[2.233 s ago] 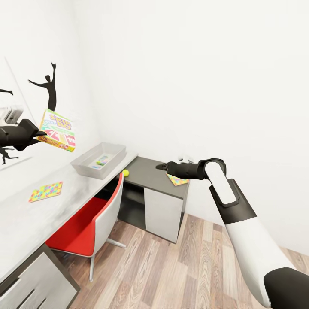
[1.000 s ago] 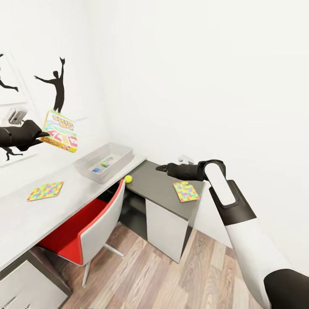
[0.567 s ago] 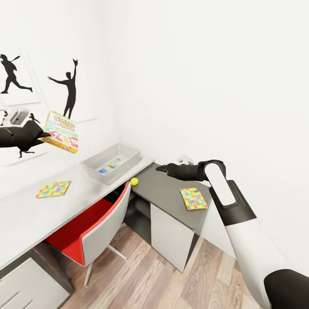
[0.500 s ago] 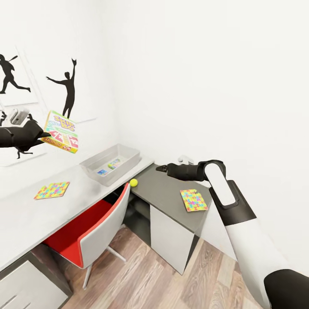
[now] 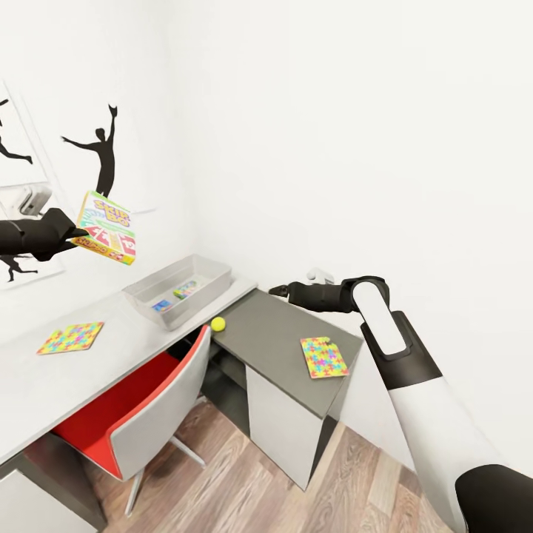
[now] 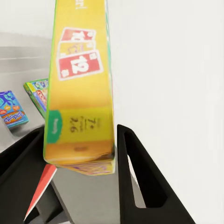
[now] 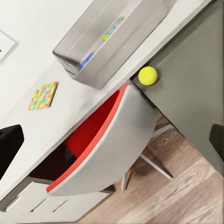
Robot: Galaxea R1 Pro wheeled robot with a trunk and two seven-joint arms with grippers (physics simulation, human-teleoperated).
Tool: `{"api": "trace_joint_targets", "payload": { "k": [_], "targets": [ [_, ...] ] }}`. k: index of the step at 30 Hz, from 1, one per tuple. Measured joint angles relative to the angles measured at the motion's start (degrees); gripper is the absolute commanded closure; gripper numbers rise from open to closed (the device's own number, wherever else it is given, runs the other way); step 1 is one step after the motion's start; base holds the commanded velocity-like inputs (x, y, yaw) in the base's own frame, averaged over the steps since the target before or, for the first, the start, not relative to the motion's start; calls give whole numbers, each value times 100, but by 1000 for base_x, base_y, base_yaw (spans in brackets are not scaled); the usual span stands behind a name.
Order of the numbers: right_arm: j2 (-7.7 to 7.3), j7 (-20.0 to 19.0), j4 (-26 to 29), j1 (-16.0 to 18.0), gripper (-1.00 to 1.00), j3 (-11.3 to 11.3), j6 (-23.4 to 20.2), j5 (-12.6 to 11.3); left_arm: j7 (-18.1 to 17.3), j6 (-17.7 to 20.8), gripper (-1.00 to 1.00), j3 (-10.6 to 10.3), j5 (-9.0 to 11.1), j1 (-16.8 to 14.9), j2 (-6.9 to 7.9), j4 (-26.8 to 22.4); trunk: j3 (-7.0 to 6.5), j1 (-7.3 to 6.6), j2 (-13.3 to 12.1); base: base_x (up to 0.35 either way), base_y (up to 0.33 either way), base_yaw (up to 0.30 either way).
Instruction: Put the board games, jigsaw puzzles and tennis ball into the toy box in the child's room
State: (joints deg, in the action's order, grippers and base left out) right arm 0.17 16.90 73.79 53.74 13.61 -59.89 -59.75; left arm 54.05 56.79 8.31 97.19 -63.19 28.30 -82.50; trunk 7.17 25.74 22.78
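My left gripper (image 5: 72, 235) is shut on the SKIP-BO board game (image 5: 108, 228), held in the air above the pale table (image 5: 44, 389), left of the toy box (image 5: 217, 281). In the left wrist view the SKIP-BO board game (image 6: 79, 93) sits between the black fingers (image 6: 135, 172). A small blue game (image 5: 161, 305) and a green-edged game (image 5: 186, 289) lie in the toy box. The tennis ball (image 5: 218, 323) rests at the corner by the dark cabinet (image 5: 270, 329). One jigsaw puzzle (image 5: 72, 337) lies on the pale top, another jigsaw puzzle (image 5: 323, 357) on the cabinet. My right gripper (image 5: 278, 290) hovers open over the cabinet's far side.
A red and grey chair (image 5: 141, 414) is pushed under the table, close to the tennis ball (image 7: 148, 75) and the toy box (image 7: 107, 42). White walls meet behind the cabinet; a dancer silhouette (image 5: 100, 152) hangs on the left wall. Wood-plank floor (image 5: 244, 488) lies below.
The whole view has swung, so the table and its things sit further left in the picture. Both arms keep their pose, and the SKIP-BO box stays in the left gripper.
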Motion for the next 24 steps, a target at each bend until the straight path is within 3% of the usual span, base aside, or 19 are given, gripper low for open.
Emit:
{"api": "trace_joint_targets", "payload": {
  "k": [24],
  "targets": [
    [-9, -35, 18, -28, -100, -8, 0, -1, -15, 8, 100, 0, 7, 9, -2, -1, -6, -1, 1, 55, 31, 1]
  ]
}}
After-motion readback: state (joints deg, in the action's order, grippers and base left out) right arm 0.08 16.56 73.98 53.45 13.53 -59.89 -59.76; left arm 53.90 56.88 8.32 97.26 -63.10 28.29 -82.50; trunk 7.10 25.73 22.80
